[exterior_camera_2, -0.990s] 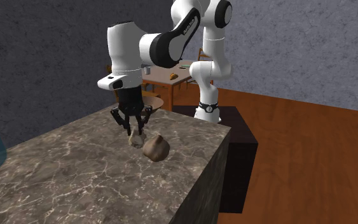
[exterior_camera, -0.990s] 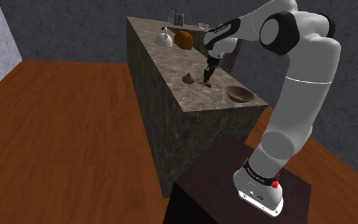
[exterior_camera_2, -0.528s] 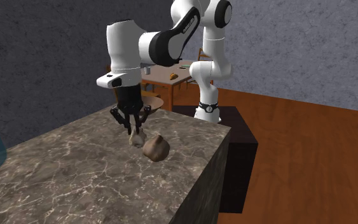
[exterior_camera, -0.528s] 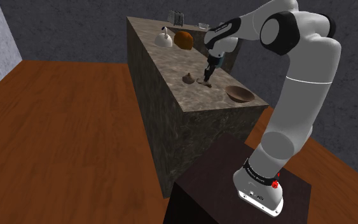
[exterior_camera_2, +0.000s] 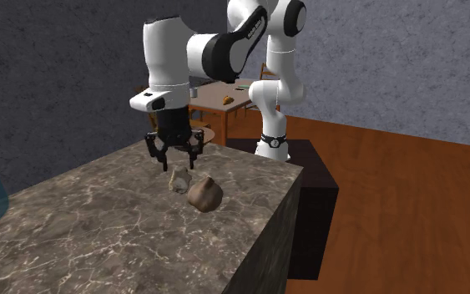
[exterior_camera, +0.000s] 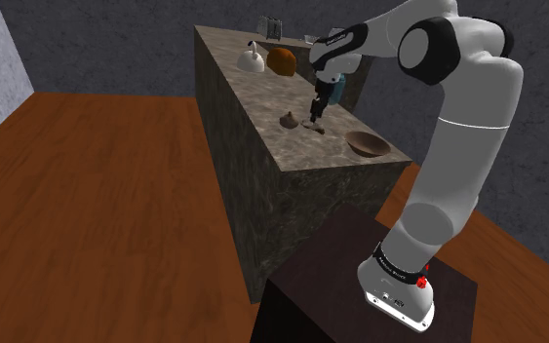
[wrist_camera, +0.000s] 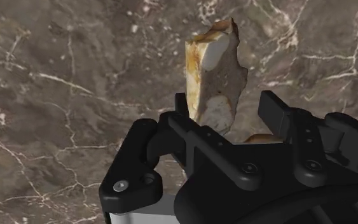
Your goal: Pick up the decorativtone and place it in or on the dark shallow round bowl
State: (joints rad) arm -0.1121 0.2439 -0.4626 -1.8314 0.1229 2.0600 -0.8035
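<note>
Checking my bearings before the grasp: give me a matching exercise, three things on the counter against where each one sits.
Things:
1. pale stone
2. brown bowl
3. orange round thing

Places:
A. far end of the counter, beside the white kettle
B. just under the open gripper
C. counter end nearest the stand

Pairs: 1-B, 2-C, 3-A

1 stone [exterior_camera_2: 179,179], 1 bowl [exterior_camera: 368,145], 1 brn lump [exterior_camera_2: 204,194].
</note>
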